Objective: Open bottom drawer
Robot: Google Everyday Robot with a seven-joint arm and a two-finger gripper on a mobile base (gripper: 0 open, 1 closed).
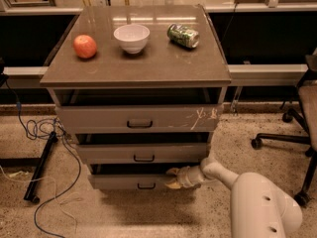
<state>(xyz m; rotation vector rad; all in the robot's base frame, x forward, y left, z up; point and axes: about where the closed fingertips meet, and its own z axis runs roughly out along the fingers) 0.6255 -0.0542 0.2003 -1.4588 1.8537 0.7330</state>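
The bottom drawer (124, 181) is the narrowest of three grey-taupe drawers, with a small black bar handle (146, 186) at centre. It stands out slightly, with a dark gap above its front. My gripper (173, 178) is at the right end of this drawer's front, to the right of the handle. Its two tan fingertips (173, 185) are spread apart, one at the drawer's top edge and one lower in front. The white arm (257, 202) reaches in from the lower right.
The mid-width drawer (143, 151) and the widest, scratched drawer (138, 119) sit above. On top are an apple (85, 46), a white bowl (131, 37) and a green can (183, 35). Cables (44, 133) lie left. An office chair (302, 128) stands right.
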